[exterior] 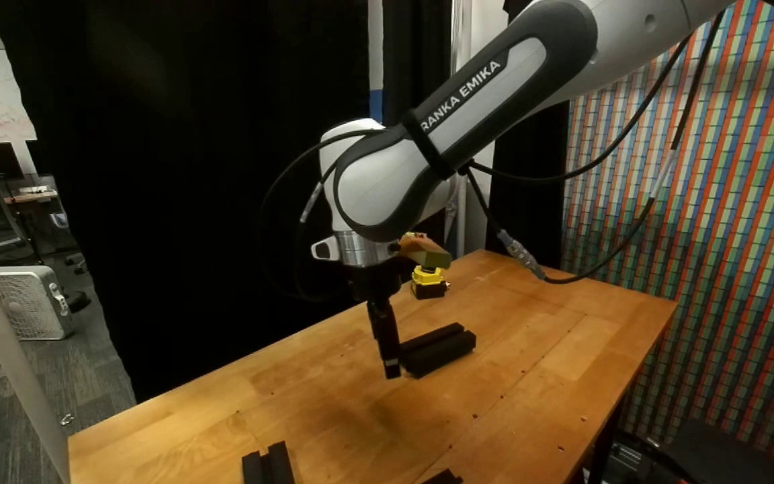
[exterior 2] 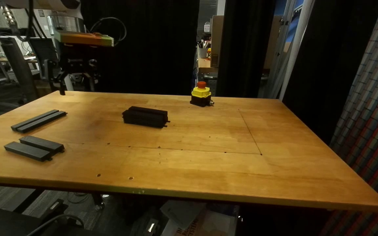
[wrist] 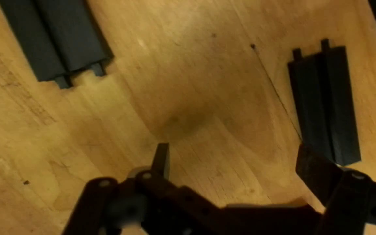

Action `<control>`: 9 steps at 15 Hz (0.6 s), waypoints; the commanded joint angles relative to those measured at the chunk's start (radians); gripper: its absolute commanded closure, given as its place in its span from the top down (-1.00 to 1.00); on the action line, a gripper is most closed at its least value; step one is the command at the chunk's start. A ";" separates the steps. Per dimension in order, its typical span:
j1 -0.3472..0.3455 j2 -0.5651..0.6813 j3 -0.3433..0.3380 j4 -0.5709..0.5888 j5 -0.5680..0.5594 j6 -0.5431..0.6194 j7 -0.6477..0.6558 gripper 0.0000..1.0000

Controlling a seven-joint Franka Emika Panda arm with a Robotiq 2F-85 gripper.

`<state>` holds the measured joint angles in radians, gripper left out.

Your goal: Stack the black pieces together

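Note:
Black pieces lie in three groups on the wooden table. A compact black block (exterior 2: 145,117), its pieces packed side by side and seemingly layered, shows in both exterior views (exterior: 439,351). Two slim black bars (exterior 2: 39,121) lie parallel at the table's far left in that exterior view, with two wider black pieces (exterior 2: 34,148) closer to the camera. In the wrist view, a pair of black pieces with tabs (wrist: 325,104) is at the right, another pair (wrist: 55,36) at the upper left. My gripper (wrist: 232,147) hangs over bare wood, jaws wide apart, holding nothing; in an exterior view the gripper (exterior: 392,371) overlaps the block's end.
A yellow emergency-stop box with a red button (exterior 2: 201,94) stands by the table's far edge. Cables (exterior: 602,275) droop from the arm. Black curtains (exterior: 192,168) hang behind the table. The table's front edge (exterior 2: 182,196) runs across one exterior picture.

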<state>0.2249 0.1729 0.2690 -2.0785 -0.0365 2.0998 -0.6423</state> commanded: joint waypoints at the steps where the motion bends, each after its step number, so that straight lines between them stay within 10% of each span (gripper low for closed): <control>1: 0.024 0.036 0.024 0.080 0.099 -0.072 0.173 1.00; 9: 0.098 0.194 0.034 0.242 0.183 0.050 0.606 1.00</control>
<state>0.2908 0.2826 0.3025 -1.9324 0.1237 2.1017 -0.1816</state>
